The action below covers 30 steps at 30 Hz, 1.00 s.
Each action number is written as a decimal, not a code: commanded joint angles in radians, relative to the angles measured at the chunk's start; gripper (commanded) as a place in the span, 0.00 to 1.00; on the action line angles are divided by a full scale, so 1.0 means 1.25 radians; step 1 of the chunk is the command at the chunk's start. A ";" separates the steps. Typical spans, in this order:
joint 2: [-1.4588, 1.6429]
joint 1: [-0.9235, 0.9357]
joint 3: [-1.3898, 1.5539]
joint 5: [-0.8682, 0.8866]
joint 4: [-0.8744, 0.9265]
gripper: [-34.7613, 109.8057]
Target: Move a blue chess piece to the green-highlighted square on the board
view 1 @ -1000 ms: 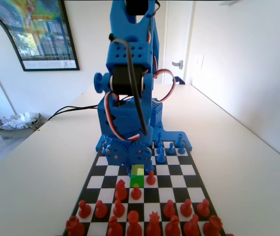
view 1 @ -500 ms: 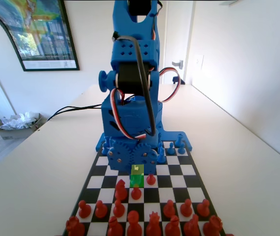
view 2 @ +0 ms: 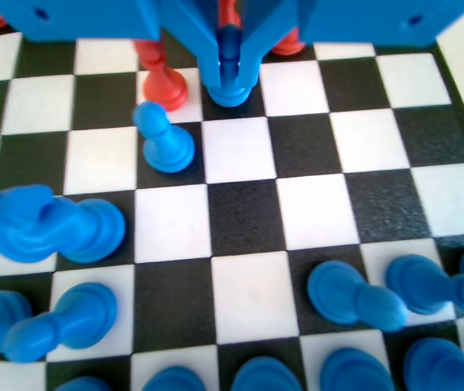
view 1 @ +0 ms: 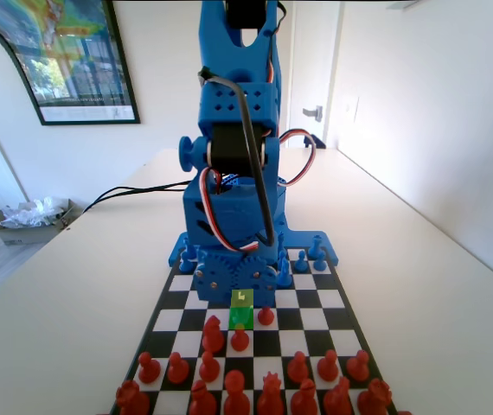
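Now the hand [view 2: 229, 61] grips the blue chess piece [view 2: 229, 77], its jaws closed on the pawn's stem in the wrist view, with the flared base resting on or just above a square of the board [view 2: 240, 220]. A red pawn [view 2: 164, 81] stands just beside it on the left, and another blue pawn [view 2: 164, 138] sits one square nearer the camera. In the fixed view the green-highlighted square [view 1: 240, 316] lies just in front of the arm, next to the paler yellow-green square [view 1: 242, 297]. To do this step well, I judge the pawn should go down straight and centred, clear of the red pawn, and the jaws should part only once the base sits flat. Compared with a second ago, the arm has barely moved in the fixed view.
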 commanded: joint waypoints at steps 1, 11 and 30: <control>0.031 0.007 0.004 0.005 -0.002 0.28; 0.040 0.018 0.016 -0.016 -0.026 0.33; 0.119 0.036 -0.043 0.000 0.061 0.33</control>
